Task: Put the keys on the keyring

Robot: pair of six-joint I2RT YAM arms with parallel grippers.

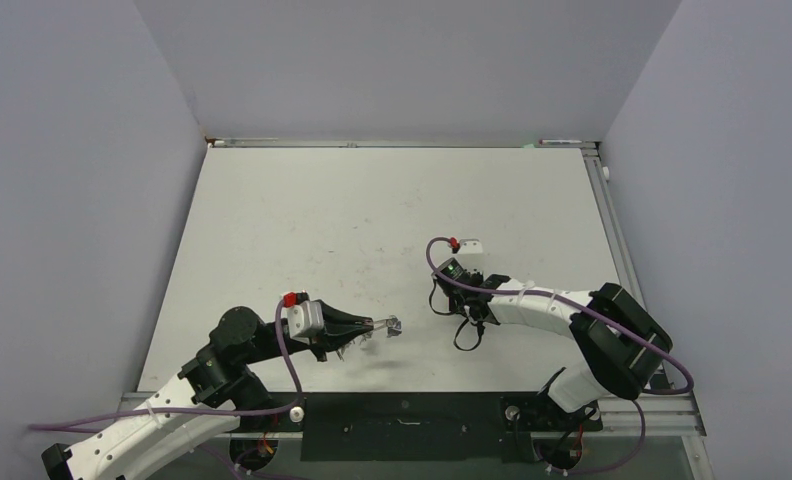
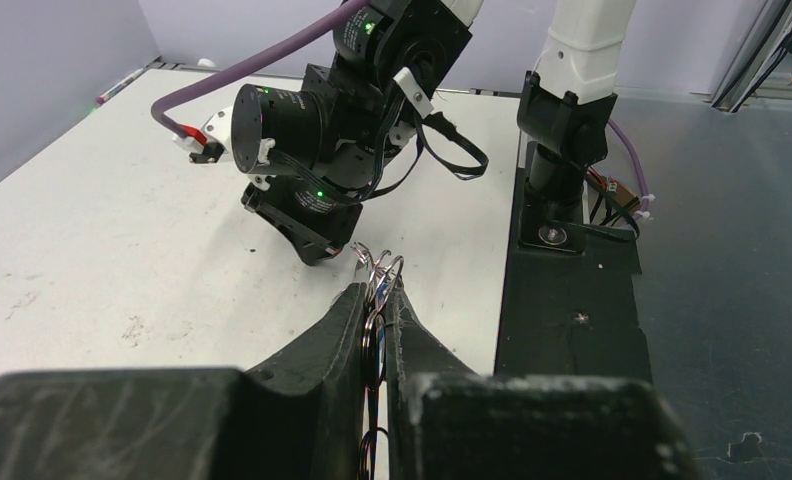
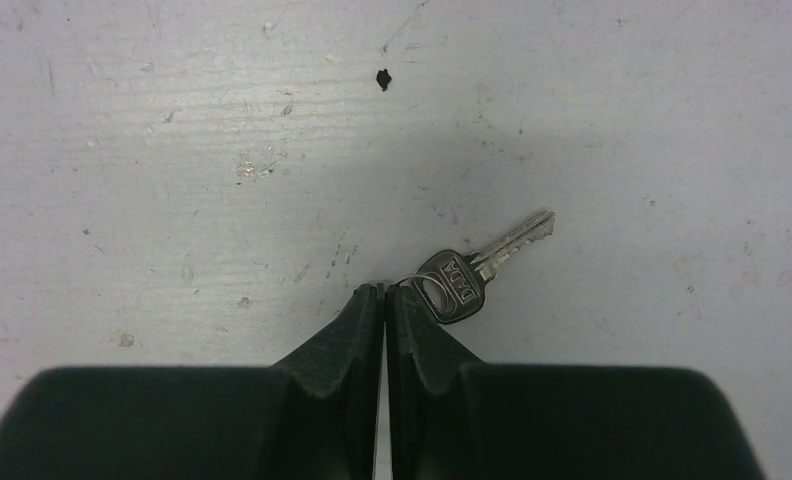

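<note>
The keyring (image 2: 370, 262) is clenched upright in the left fingers (image 2: 342, 330) above the counter (image 2: 122, 260), presented for threading. The right fingers (image 3: 347, 330) are shut against a silver key (image 3: 462, 280) lying flat; a grasp cannot be confirmed.

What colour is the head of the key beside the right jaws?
Black, on the key with a silver blade; the right wrist view shows it best.

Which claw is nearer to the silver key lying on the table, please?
Right. The right claw, shut, has its tips just beside the silver key; the left claw sits well away, clamping the keyring.
</note>
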